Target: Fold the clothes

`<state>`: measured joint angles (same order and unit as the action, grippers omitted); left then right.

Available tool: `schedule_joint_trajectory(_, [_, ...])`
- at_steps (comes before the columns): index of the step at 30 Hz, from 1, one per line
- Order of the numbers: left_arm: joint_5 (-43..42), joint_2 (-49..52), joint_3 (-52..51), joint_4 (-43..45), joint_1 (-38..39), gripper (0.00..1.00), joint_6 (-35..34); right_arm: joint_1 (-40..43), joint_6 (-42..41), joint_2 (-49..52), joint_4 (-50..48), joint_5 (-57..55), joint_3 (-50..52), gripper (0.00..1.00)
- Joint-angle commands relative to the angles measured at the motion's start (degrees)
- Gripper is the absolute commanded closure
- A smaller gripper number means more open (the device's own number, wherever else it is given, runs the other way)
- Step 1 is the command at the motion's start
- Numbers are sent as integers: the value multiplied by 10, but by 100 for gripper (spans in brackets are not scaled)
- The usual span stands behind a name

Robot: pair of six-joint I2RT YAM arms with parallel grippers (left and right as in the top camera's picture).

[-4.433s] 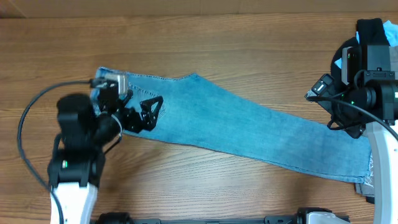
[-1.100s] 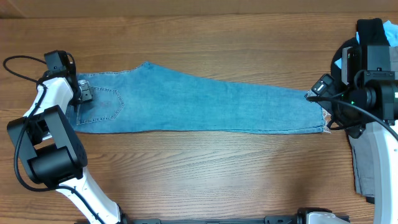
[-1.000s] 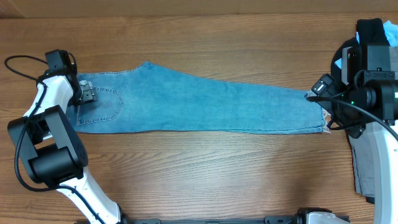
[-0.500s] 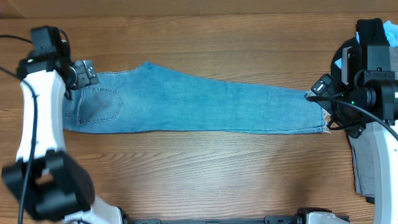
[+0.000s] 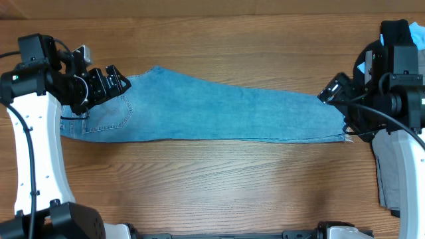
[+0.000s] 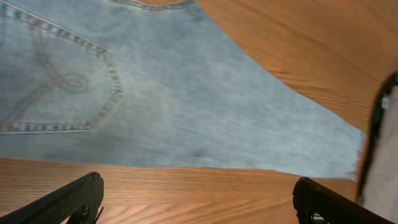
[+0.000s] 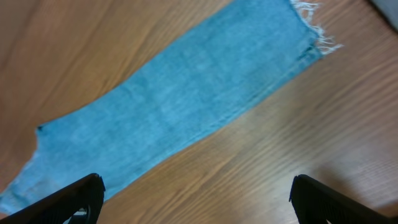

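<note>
Now looking down on light blue denim jeans [image 5: 219, 113] spread flat in one long strip across the wooden table [image 5: 212, 186], waist end to the left, frayed hem [image 5: 342, 129] to the right. Showing one stitched back pocket [image 5: 109, 113] near the waist.

Finding the left gripper [image 5: 111, 81] over the upper edge of the waist end, just above that pocket, jaws spread wide and clasping nothing. In the left wrist view, seeing mostly denim and wood beyond the two dark fingertips [image 6: 74, 196].

Finding the right gripper [image 5: 331, 93] by the upper corner of the hem, likewise spread wide and clasping nothing. Cannot tell whether touching the cloth.

At the table's right edge, a grey garment [image 5: 386, 172]; at the far right corner, a black and blue item [image 5: 398, 30].
</note>
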<state>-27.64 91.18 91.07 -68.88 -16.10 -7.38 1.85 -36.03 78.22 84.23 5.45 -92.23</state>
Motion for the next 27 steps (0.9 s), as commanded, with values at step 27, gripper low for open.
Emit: schedule_joint_trajectory(27, [-24, -341, -193, -99, 1, 0, -17, 2, 17, 99, -77, -325, 34, 0])
